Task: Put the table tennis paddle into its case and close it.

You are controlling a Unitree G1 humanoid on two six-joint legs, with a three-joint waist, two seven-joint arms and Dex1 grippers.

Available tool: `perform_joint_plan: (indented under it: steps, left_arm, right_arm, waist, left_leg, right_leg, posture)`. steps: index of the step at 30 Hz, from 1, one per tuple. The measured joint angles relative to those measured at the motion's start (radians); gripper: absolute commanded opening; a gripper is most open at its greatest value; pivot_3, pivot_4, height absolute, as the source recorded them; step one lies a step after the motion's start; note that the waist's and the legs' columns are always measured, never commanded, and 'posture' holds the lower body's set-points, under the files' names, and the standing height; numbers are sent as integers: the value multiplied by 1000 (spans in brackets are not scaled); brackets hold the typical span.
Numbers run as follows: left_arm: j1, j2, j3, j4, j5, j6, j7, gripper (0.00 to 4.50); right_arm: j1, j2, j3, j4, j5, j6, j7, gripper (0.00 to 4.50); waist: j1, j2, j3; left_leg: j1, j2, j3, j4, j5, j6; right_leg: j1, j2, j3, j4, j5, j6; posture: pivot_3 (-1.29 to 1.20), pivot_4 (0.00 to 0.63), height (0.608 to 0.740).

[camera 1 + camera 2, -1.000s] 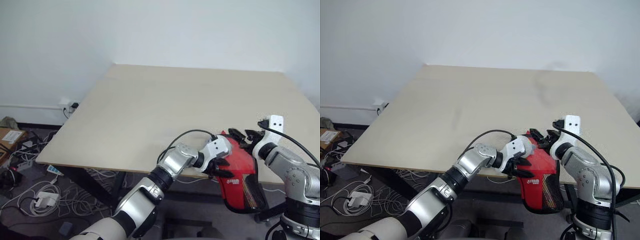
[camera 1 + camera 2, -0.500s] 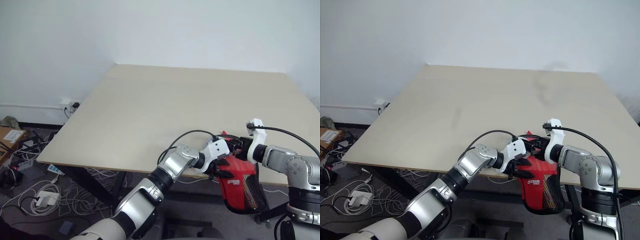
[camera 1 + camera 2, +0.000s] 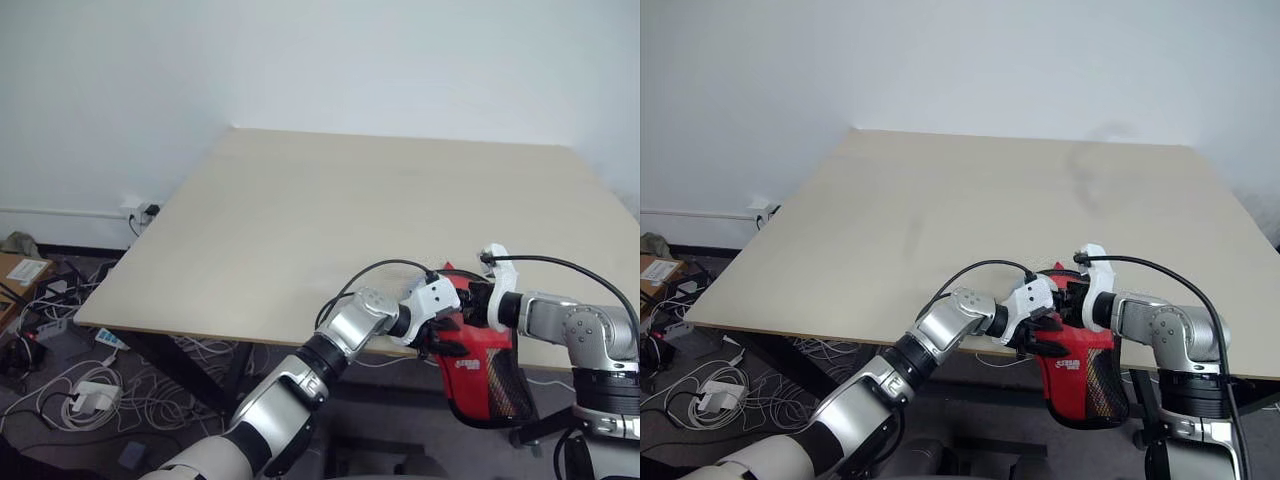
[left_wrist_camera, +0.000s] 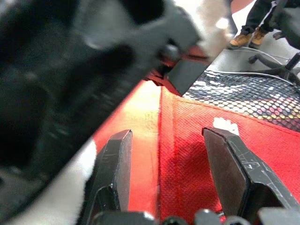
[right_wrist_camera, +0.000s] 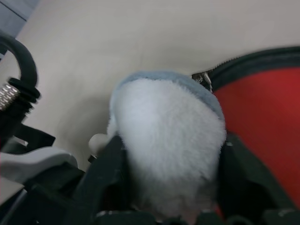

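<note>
1. A wide, pale beige wooden bench (image 3: 330, 220) stands against a white wall, with a tangle of white and grey cables and power strips (image 3: 75, 385) on the floor beside it.
2. The paddle-shaped red fabric case (image 3: 478, 352), with its black mesh end and small white logo, hangs over the bench's near edge at the robot's right, its mesh end drooping below the benchtop.
3. The left pincer (image 3: 443, 335) reaches across to the case from the left. In the left wrist view its two black fingers (image 4: 119, 164) stand apart on either side of the red fabric, with a seam running between them and the black mesh beyond.
4. From these views I cannot tell whether that left pincer is truly pinching the case or only resting against it with its fingers spread.
5. The right pincer (image 3: 1077, 296) comes in from the right and meets the top of the case, just beside the left one.
6. In the right wrist view, the right pincer's black fingers (image 5: 105, 171) are pressed onto a small, pale grey fuzzy lump (image 5: 168, 140), pinching it.
7. That lump sits at the black zipper rim (image 5: 253, 63) of the case, with the metal zipper pull touching its edge and the bench surface behind it.
8. Of the table tennis paddle itself I can make out nothing sure among the red fabric.
</note>
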Motion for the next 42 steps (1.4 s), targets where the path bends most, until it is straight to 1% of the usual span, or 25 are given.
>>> perform_joint_plan:
  steps: [3,5,10,17,23,27,32,37,38,42]
  left_arm:
    - [-10,0,0,5,1,12,10,2471]
    - [-16,0,-1,6,1,23,17,2471]
    - [-26,-1,-7,9,1,31,33,2471]
    - [-28,-1,-6,4,0,49,38,2471]
    - [-28,-1,-5,-4,-2,66,43,2471]
    - [-28,-1,-6,-9,-2,75,45,2471]
    - [-28,-1,-7,-17,-2,89,50,2471]
    - [-28,-1,-7,-25,-2,102,55,2471]
    - [-28,-2,-13,-28,-3,102,55,2471]
    - [-28,-1,-12,-31,-3,109,58,2471]
  right_arm:
    - [-12,27,-16,-5,-12,-60,-34,592]
    - [-43,54,-26,3,-33,-110,-75,374]
    - [-102,101,-17,90,-121,-197,-175,353]
    - [-141,118,20,188,-225,-301,-247,352]
    - [-192,133,-33,286,-229,-309,-292,351]
    - [-208,128,-98,340,-229,-310,-335,351]
    - [-216,95,-179,389,-229,-305,-396,351]
    - [-215,61,-236,391,-204,-262,-405,351]
    - [-192,44,-251,359,-179,-225,-394,350]
    - [-83,-91,-309,240,-95,-90,-309,341]
  waist:
    - [-1,0,0]
    - [-2,0,0]
    - [-3,-1,0]
    - [-5,-1,0]
    - [-6,-1,0]
    - [-6,0,0]
    - [-5,0,0]
    - [-6,0,0]
    - [-1,0,0]
    - [6,0,0]
  left_leg:
    - [0,0,0,0,0,0]
    - [0,0,0,0,0,0]
    - [0,0,0,0,0,0]
    - [0,0,0,0,0,0]
    - [0,0,0,0,0,-1]
    - [0,0,0,0,0,-1]
    - [0,0,0,0,0,-1]
    - [0,0,1,0,0,-1]
    - [0,0,0,0,0,0]
    - [0,-1,0,1,-2,2]
  right_leg:
    - [0,0,0,0,0,0]
    - [0,1,0,0,0,0]
    - [0,0,0,0,0,0]
    - [0,0,0,0,0,0]
    - [0,1,0,0,0,0]
    - [0,0,0,0,0,0]
    - [1,0,0,0,0,0]
    - [1,0,1,0,0,0]
    - [1,-1,0,0,0,0]
    - [4,-2,0,-1,0,0]
  posture:
    - [0,0,715]
    - [0,0,715]
    - [0,0,715]
    - [0,0,715]
    - [0,0,715]
    - [0,0,715]
    - [0,0,715]
    - [0,0,715]
    - [0,0,715]
    - [0,0,715]
